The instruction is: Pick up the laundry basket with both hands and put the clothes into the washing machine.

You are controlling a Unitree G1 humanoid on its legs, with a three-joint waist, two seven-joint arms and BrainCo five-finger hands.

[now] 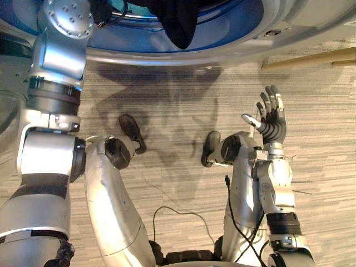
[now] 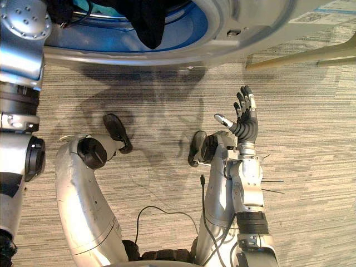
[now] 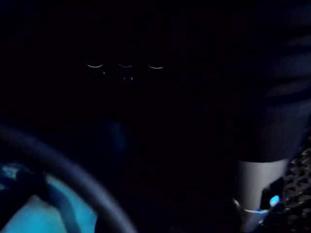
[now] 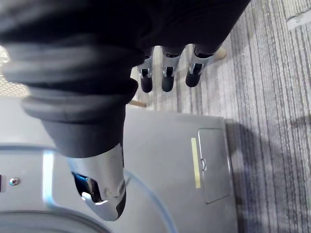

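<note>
The washing machine's round opening, with its blue-lit rim, fills the top of the eye views. A dark garment hangs out over the rim's lower edge. My left arm reaches up into the opening, where the hand is hidden; its wrist view shows a dark interior and a teal shape. Something teal also peeks out beside that arm. My right hand is open over the carpet, fingers straight and holding nothing, below and right of the opening.
The machine's grey front panel lies ahead of the right hand. A pale wooden furniture leg stands on the floor at the upper right. Striped grey carpet spreads below the machine.
</note>
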